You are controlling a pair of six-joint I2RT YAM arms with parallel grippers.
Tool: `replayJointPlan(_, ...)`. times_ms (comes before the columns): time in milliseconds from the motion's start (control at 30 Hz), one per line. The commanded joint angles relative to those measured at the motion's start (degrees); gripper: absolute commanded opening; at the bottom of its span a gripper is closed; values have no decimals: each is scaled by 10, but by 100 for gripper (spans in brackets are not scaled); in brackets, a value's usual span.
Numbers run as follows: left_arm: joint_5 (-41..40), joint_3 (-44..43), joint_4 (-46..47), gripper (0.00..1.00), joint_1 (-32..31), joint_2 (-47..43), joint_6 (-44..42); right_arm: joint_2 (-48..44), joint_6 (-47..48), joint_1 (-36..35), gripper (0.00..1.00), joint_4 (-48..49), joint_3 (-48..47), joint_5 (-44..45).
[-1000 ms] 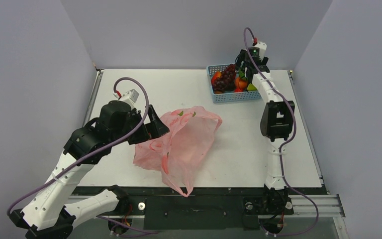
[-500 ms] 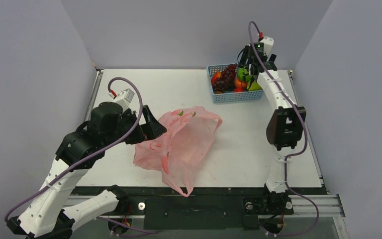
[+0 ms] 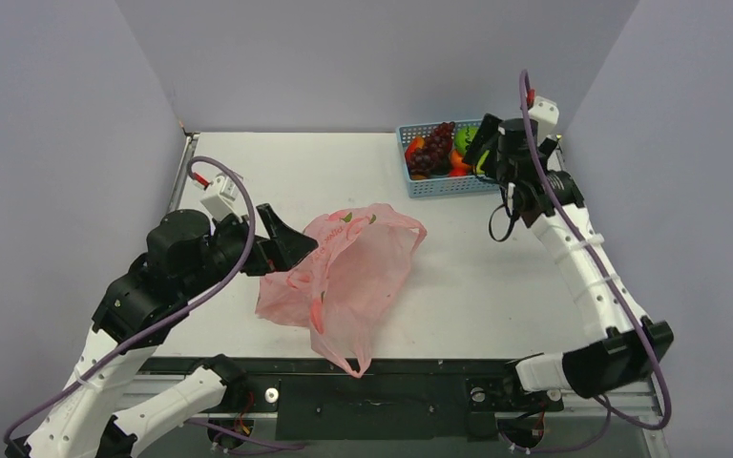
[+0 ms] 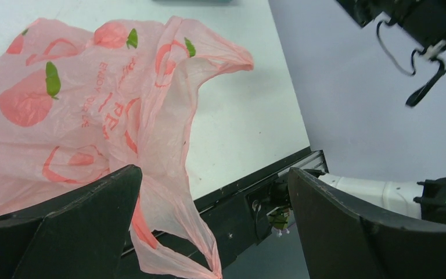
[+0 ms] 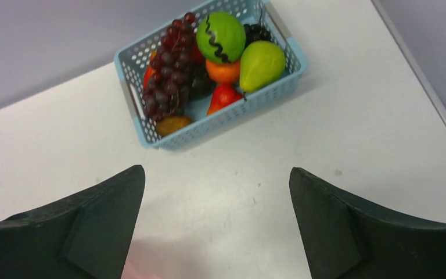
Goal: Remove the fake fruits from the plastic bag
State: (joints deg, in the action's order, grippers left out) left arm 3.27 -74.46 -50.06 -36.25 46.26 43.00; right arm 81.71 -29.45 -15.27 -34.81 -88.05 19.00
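Obs: thin translucent pink plastic bag (image 4: 93, 116) printed with red fruit outlines and lettering, plus small green leaf marks. The light blue plastic mesh basket (image 5: 238, 111) shows a dark red grape bunch (image 5: 171, 67) at 9 o'clock, a round green watermelon (image 5: 220, 36) with a black wavy line at 12, a yellow-green pear (image 5: 261, 65) at 3, and a round orange fruit (image 5: 223, 71) at centre. White counter (image 5: 337, 174). Black: left pincer (image 4: 213, 170), right pincer (image 5: 216, 170).
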Motion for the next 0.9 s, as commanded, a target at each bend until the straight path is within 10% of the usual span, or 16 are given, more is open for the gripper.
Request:
replayJointPlan(0,2,-2,91,97,3,-34,-23,-141,-18,-25,90,-41,84,-28)
replayJointPlan(433,16,-23,152,97,3,-114,-105,-531,-50,-35,90,-131,202,-49)
replayJointPlan(867,-24,-33,150,97,3,-186,-160,-626,-62,-36,90,-194,196,-26)
